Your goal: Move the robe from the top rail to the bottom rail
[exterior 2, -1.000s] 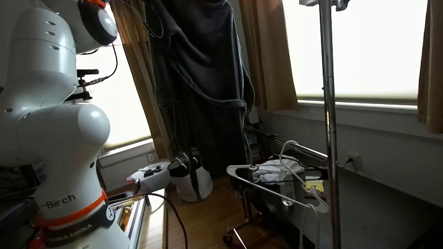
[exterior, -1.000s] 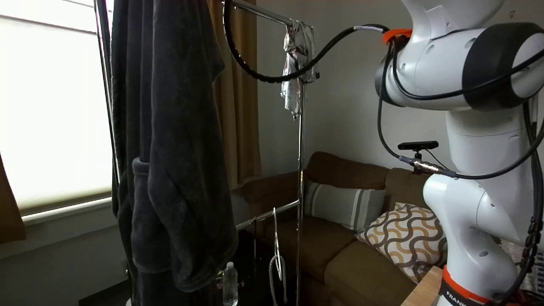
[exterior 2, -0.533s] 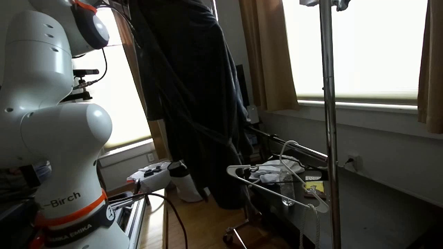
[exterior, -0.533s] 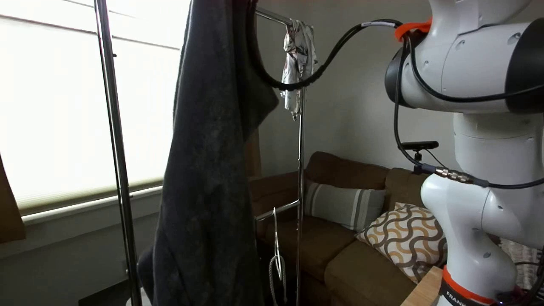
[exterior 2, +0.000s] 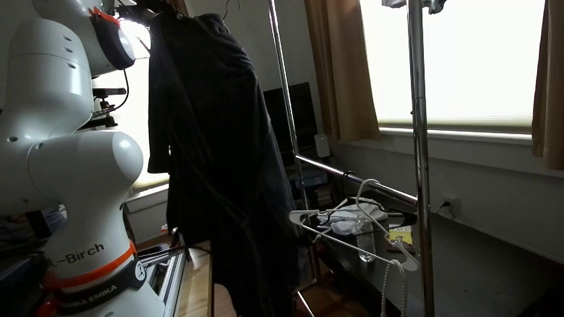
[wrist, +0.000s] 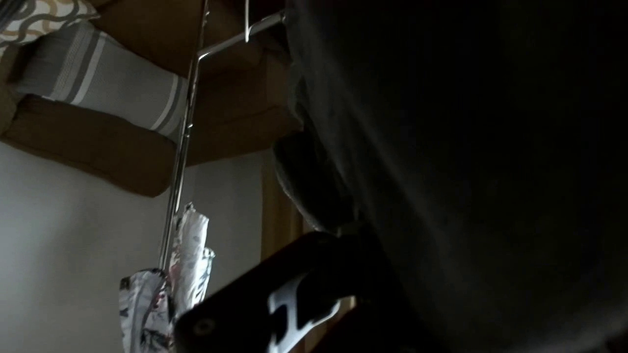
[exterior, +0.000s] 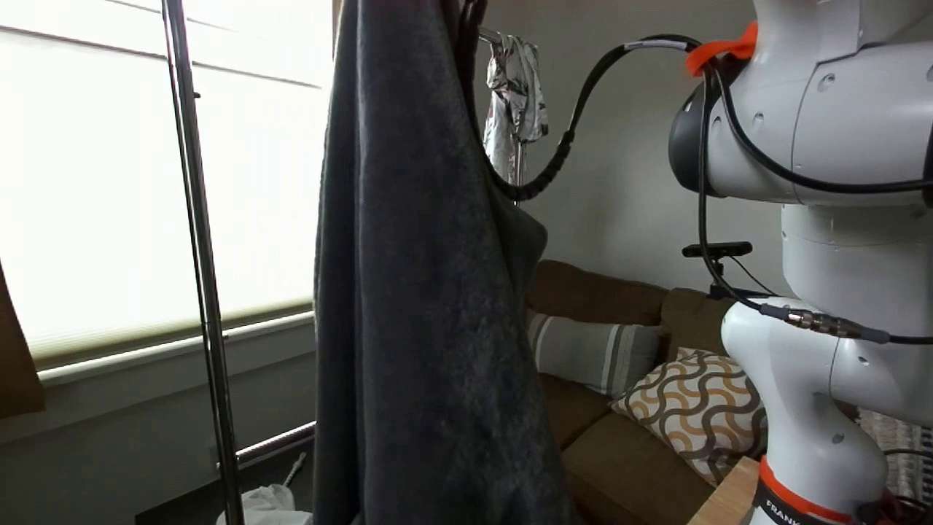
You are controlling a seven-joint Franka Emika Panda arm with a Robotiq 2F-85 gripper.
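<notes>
The charcoal-black robe (exterior: 430, 292) (exterior 2: 207, 110) hangs long and slightly tilted in both exterior views, with its shoulders near the arm. A thin hanger hook (exterior 2: 231, 6) sticks up free above its collar. My gripper (exterior 2: 177, 14) is at the robe's top, mostly dark. In the wrist view, my gripper (wrist: 351, 240) is shut against the dark robe (wrist: 441, 147), which fills the right side. A short end of the top rail (exterior: 490, 35) shows behind the robe. The bottom rail (exterior 2: 374, 185) runs between the rack poles, right of the robe; it also shows in an exterior view (exterior: 277, 443).
A white hanger (exterior 2: 348, 242) with a rope and a black hanger hang on the bottom rail near the pole (exterior 2: 421, 154). A pale garment (exterior: 514, 95) hangs at the rack's top corner. A dark table (exterior 2: 462, 273) with a bottle stands behind. A sofa (exterior: 627, 467) stands beyond.
The arm has drawn back and carried the robe away from the rack and lower. The robe's collar and hanger hook have come into view, and more of the bottom rail is uncovered.
</notes>
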